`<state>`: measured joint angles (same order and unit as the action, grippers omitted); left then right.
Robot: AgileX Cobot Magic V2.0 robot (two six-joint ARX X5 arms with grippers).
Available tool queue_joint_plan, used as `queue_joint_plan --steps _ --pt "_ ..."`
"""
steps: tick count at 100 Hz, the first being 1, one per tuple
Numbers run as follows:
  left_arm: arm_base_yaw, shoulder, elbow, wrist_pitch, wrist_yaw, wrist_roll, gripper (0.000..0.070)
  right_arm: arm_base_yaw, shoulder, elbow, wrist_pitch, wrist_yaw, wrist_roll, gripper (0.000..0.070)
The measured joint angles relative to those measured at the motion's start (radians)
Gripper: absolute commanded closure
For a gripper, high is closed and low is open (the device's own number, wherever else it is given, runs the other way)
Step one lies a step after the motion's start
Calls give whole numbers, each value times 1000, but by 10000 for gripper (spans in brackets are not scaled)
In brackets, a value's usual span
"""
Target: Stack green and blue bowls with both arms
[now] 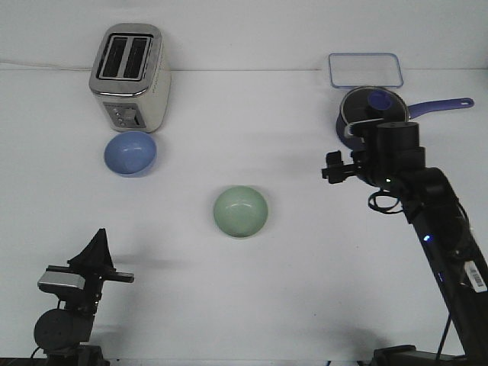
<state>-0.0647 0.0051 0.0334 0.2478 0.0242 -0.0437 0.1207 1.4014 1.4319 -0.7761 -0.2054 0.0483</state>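
The pale green bowl [240, 211] sits upright near the middle of the white table. The blue bowl [131, 152] stands at the back left, just in front of the toaster. My left gripper [100, 235] is low at the front left, well short of both bowls; its fingers meet in a single point with nothing between them. My right gripper [332, 167] hangs above the table at the right, pointing left, roughly a bowl's width or more right of the green bowl. Its fingers are too small and dark to read. Neither gripper touches a bowl.
A silver-and-cream toaster [130, 76] stands at the back left. A dark navy saucepan [372, 109] with a glass lid and long blue handle sits behind the right arm. A clear lidded container [364, 70] lies behind the pan.
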Motion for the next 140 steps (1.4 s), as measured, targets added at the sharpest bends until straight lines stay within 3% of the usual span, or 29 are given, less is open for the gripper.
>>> queue_joint_plan --steps 31,64,93,140 --pt "0 0 0 0 0 0 689 -161 -209 -130 70 7 -40 234" --pt "0 0 0 0 0 0 689 -161 -500 -495 315 3 -63 234" --pt "0 0 0 0 0 0 689 -161 -761 -786 433 4 -68 234" --pt "0 0 0 0 0 0 689 -161 -914 -814 447 53 -70 234"
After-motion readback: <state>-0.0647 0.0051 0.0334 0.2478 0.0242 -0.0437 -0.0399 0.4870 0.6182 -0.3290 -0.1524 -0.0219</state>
